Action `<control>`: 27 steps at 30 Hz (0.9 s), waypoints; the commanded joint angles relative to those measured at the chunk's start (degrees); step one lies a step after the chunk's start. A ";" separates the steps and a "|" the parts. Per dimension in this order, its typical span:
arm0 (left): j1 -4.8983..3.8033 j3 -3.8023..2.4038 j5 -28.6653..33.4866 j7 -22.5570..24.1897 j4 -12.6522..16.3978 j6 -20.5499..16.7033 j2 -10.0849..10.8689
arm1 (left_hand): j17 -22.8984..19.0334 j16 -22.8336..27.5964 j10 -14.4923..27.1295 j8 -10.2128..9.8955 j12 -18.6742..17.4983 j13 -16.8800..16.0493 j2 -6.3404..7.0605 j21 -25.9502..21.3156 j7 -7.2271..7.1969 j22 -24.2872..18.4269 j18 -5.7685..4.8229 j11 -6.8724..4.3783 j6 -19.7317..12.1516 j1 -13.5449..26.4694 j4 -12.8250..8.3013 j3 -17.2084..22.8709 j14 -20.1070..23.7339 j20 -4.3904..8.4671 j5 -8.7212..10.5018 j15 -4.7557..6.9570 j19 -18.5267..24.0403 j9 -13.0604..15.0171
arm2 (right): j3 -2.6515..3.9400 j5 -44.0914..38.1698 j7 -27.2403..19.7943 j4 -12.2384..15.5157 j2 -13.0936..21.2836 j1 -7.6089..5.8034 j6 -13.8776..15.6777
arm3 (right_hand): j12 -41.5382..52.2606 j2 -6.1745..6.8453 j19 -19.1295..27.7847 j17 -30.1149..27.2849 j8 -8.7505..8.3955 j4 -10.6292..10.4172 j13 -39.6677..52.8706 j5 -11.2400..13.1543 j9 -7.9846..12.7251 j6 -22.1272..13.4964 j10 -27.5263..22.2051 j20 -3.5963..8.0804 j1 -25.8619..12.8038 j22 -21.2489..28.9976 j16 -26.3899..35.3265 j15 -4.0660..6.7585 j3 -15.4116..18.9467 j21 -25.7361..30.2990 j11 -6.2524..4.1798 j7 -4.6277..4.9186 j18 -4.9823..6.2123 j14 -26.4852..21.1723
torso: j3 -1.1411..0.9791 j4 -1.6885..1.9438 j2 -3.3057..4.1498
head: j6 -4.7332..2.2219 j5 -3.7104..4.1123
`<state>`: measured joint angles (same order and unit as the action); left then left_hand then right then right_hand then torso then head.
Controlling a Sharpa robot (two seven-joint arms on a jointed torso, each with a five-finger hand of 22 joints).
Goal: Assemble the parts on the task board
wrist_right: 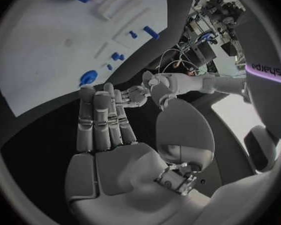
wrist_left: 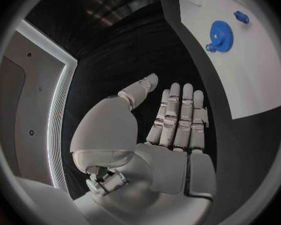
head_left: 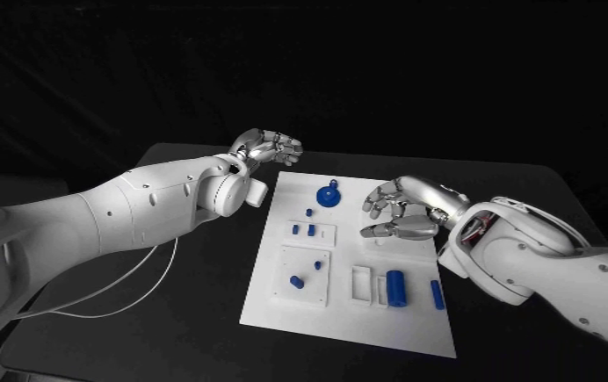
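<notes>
The left hand [head_left: 269, 147] holds nothing, its fingers apart, above the black table [head_left: 190, 329] beside the far left corner of the task board [head_left: 418, 329]. The right hand [head_left: 408, 211] is empty too, fingers spread, over the board's right side. A blue gear [head_left: 329, 195] lies between them, and a blue cylinder [head_left: 396, 287] lies nearer.

One white task board [head_left: 380, 320] lies on one black table [head_left: 177, 338]. On the board are one blue gear [head_left: 329, 195], one large blue cylinder [head_left: 396, 288], one slim blue bar [head_left: 437, 294] at the right edge, and about five small blue pegs, hard to count exactly. Two hands are in view, left hand [head_left: 269, 147] and right hand [head_left: 406, 209].
</notes>
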<state>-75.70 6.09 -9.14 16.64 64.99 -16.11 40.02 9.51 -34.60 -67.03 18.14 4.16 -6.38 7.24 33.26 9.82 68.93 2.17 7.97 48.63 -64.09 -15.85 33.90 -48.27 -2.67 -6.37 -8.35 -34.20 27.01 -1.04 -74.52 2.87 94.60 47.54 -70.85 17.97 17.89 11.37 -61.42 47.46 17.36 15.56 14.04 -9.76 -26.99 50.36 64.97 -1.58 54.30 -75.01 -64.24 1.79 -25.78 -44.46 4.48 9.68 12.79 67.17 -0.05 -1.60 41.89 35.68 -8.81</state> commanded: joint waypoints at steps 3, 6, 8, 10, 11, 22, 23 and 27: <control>-0.01 -0.03 0.21 0.66 -0.14 0.94 -0.12 | 0.11 0.39 0.50 0.34 -0.04 0.11 -0.21 -0.21 0.00 0.12 1.14 0.02 -0.51 0.17 0.05 -0.30 0.03 -0.16 0.17 -0.26 -0.31 0.08 | -0.07 10.87 2.81 -0.66 2.70 -0.64 -7.92 | 11.25 -1.66 -0.58 0.03 1.12 0.76 7.57 0.28 -0.81 1.80 2.63 0.26 -0.05 -0.09 -0.66 2.03 2.39 -0.06 -2.30 -1.36 2.21 0.53 | -0.15 -0.21 -0.23 | -0.39 1.13; 0.09 -0.02 0.22 0.72 -0.02 1.00 -0.01 | 0.14 0.42 0.51 0.34 -0.04 0.12 -0.22 -0.23 0.01 0.13 1.14 0.02 -0.51 0.24 0.08 -0.33 0.02 -0.17 0.17 -0.26 -0.32 0.08 | -0.08 14.52 7.48 -0.64 4.43 -0.64 -11.92 | 26.01 -2.84 -2.77 0.61 1.29 0.27 18.70 -0.42 -1.57 2.19 0.70 1.20 -0.74 -0.14 -2.13 2.70 3.87 -0.97 -3.58 -2.59 2.21 2.47 | -0.28 -0.32 -0.40 | -0.39 2.63; 0.14 -0.02 0.23 0.78 0.04 1.09 0.25 | 0.17 0.44 0.50 0.34 -0.04 0.12 -0.24 -0.24 0.01 0.14 1.14 0.03 -0.52 0.29 0.11 -0.34 0.02 -0.17 0.18 -0.26 -0.33 0.08 | -0.10 14.96 10.38 -0.17 5.29 -0.64 -13.31 | 36.30 -3.88 -4.35 2.03 1.13 -0.30 27.60 -0.72 -2.04 2.46 -3.72 2.44 -1.83 -0.44 -3.94 3.81 3.98 -1.97 -3.94 -2.67 2.21 3.60 | -0.39 -0.42 -0.51 | -0.43 3.78; 0.22 -0.01 0.23 0.84 0.06 1.06 0.45 | 0.19 0.46 0.51 0.34 -0.04 0.13 -0.24 -0.25 0.01 0.15 1.14 0.02 -0.52 0.32 0.12 -0.36 0.01 -0.17 0.18 -0.27 -0.34 0.07 | -0.13 15.58 12.98 0.36 6.22 -0.63 -14.50 | 42.22 -4.62 -5.80 3.50 1.04 -1.66 32.34 -0.59 -2.42 2.70 -3.77 3.11 -2.63 -0.70 -5.78 4.12 3.15 -2.93 -4.22 -3.05 2.21 4.85 | -0.51 -0.58 -0.60 | -0.32 4.18; 0.27 -0.01 0.24 0.88 0.09 1.06 0.57 | 0.19 0.46 0.51 0.34 -0.04 0.13 -0.24 -0.25 0.01 0.15 1.14 0.02 -0.52 0.33 0.12 -0.36 0.01 -0.17 0.18 -0.27 -0.34 0.07 | -0.16 15.86 14.33 0.58 6.59 -0.63 -15.09 | 44.04 -5.02 -6.43 4.04 1.12 -2.62 33.71 -0.13 -2.60 2.92 -3.21 3.40 -3.05 -0.71 -6.43 4.33 2.59 -3.24 -4.37 -3.15 2.21 5.34 | -0.58 -0.64 -0.63 | -0.28 4.14; 0.74 0.02 0.30 1.01 0.98 1.37 1.40 | 0.47 0.72 0.52 0.35 -0.02 0.19 -0.36 -0.37 0.03 0.27 1.15 0.03 -0.58 1.06 0.49 -0.63 -0.04 -0.18 0.17 -0.27 -0.42 0.05 | -0.62 18.62 29.60 1.42 8.07 -0.62 -24.95 | 49.07 -2.40 -8.68 7.96 0.99 -9.44 40.66 6.77 -4.80 3.34 -3.87 5.07 -2.98 -0.71 -7.91 4.67 -8.67 -4.95 -4.68 -3.46 2.21 6.01 | -0.88 -1.01 -0.93 | 0.63 5.18; 0.74 0.02 0.30 1.02 1.07 1.38 1.45 | 0.48 0.73 0.52 0.35 -0.02 0.19 -0.36 -0.37 0.04 0.28 1.15 0.03 -0.58 1.11 0.52 -0.65 -0.04 -0.18 0.18 -0.28 -0.42 0.05 | -0.70 18.63 29.67 1.54 8.07 -0.62 -24.89 | 49.09 -2.23 -8.74 8.12 1.03 -9.82 40.81 6.82 -4.94 3.43 -3.79 5.11 -3.31 -0.75 -7.93 4.70 -8.94 -5.07 -4.73 -3.48 2.21 6.06 | -0.88 -1.00 -0.89 | 0.70 5.30; 0.78 0.03 0.30 1.36 1.60 1.45 1.78 | 0.68 0.99 0.59 0.33 -0.04 0.25 -0.19 -0.50 0.06 0.39 1.14 0.06 -0.67 1.89 0.88 -0.98 0.01 -0.20 0.22 -0.31 -0.39 0.02 | -1.34 19.47 30.06 2.14 8.00 -0.62 -25.54 | 49.06 -1.65 -8.95 8.69 1.24 -11.62 41.30 6.95 -5.50 3.88 -3.43 5.26 -5.18 -0.83 -8.01 4.87 -9.42 -5.47 -4.91 -3.67 2.21 6.22 | -0.79 -0.96 -0.88 | 0.90 5.74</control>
<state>-74.94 6.15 -9.14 16.87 66.32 -15.56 41.76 10.19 -33.75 -66.82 18.14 4.16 -6.17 7.09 33.04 9.87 69.29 2.17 8.18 48.26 -62.50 -14.96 33.01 -48.27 -2.88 -6.37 -8.34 -34.41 27.00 -2.34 -56.88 30.14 96.51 55.59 -71.49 -4.40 67.00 9.79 -68.69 56.10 18.42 4.12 55.31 -3.11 -32.47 53.71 61.24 2.47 49.41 -74.99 -72.23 6.65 -35.17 -49.69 -0.23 5.74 13.50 73.11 -0.89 -2.56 41.02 36.41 -3.34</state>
